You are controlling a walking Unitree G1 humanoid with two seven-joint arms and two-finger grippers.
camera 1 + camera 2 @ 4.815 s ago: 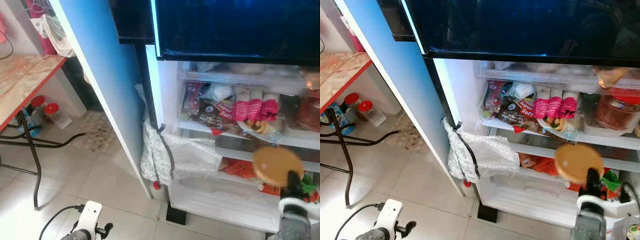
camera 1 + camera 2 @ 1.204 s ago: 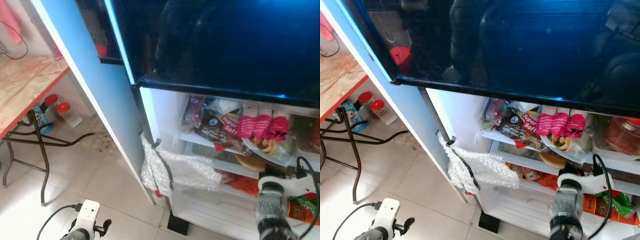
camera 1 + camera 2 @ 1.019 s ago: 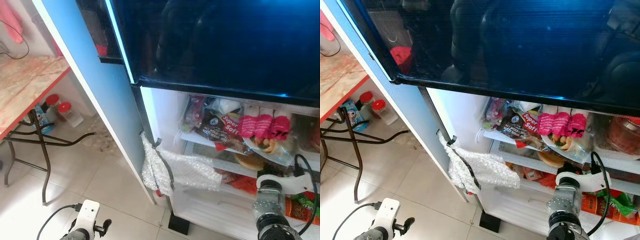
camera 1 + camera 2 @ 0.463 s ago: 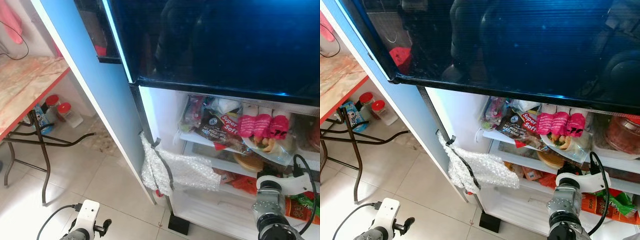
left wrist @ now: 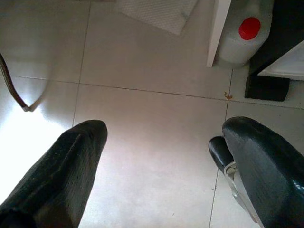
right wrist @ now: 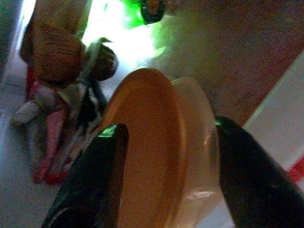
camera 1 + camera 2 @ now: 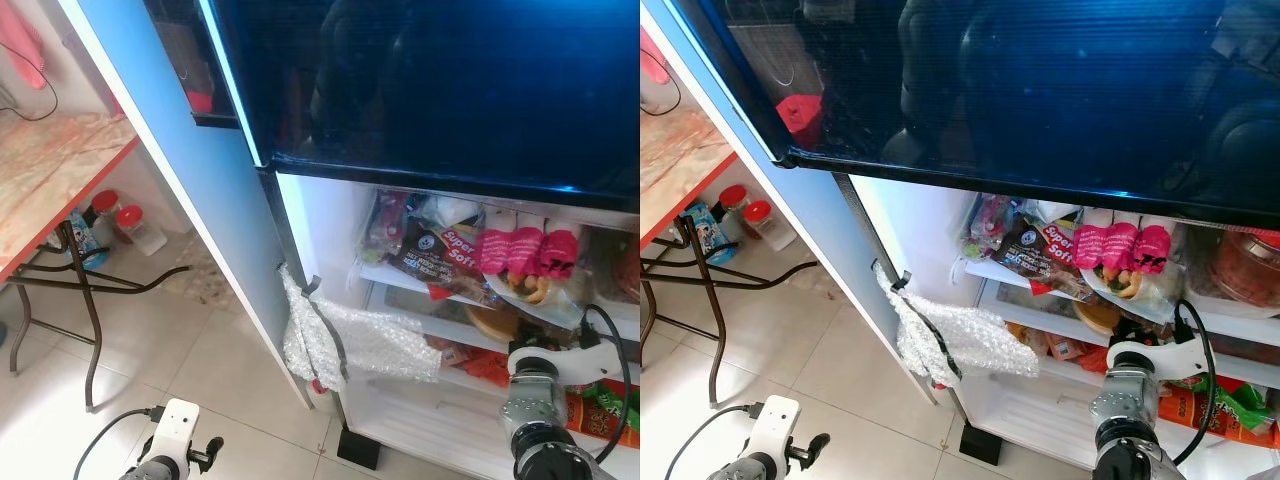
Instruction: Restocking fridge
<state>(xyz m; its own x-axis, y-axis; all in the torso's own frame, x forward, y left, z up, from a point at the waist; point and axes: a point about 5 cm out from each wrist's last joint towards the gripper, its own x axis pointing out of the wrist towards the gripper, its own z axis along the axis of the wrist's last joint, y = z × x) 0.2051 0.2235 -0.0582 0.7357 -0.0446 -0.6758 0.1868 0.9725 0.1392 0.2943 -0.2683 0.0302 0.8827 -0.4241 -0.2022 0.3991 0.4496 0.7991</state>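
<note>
At far left, a table (image 7: 45, 175) with an orange edge and dark metal legs stands over pale floor tiles (image 7: 190, 370); two red-capped jars (image 7: 118, 222) sit on the floor beneath it. Low in the head view, the left claw (image 5: 156, 166) hangs idle above the tiles, its two black fingers (image 5: 61, 175) spread wide with nothing between them. A white jug with a red cap (image 5: 247, 33) stands on the floor by the fridge's foot.

Moving right, the blue fridge door (image 7: 190, 190) stands open, and a sheet of bubble wrap (image 7: 350, 335) is taped around its lower hinge edge. The dark glossy freezer front (image 7: 1040, 90) fills the top of the scene. Below it, the lit upper shelf (image 7: 1020, 280) is crowded: a brown packet lettered "Super Soft" (image 7: 1045, 250), pink-wrapped rolls (image 7: 1120, 245), a plate of food under plastic (image 7: 1130, 285) and a red-lidded tub (image 7: 1245, 265).

At right, the silver right arm reaches into the shelf below. Its right claw (image 6: 161, 161) is clamped on a clear container with an orange lid (image 6: 156, 147), one finger (image 6: 95, 185) on the lid, the other (image 6: 247, 175) on the base. The container (image 7: 1102, 317) appears to be inside the shelf space already, though whether it rests on the shelf is hard to tell. Orange and green packets (image 7: 1210, 400) lie just beside.

Judging from this, placement is nearly finished; what remains is setting the container down, letting go and drawing the arm out.
</note>
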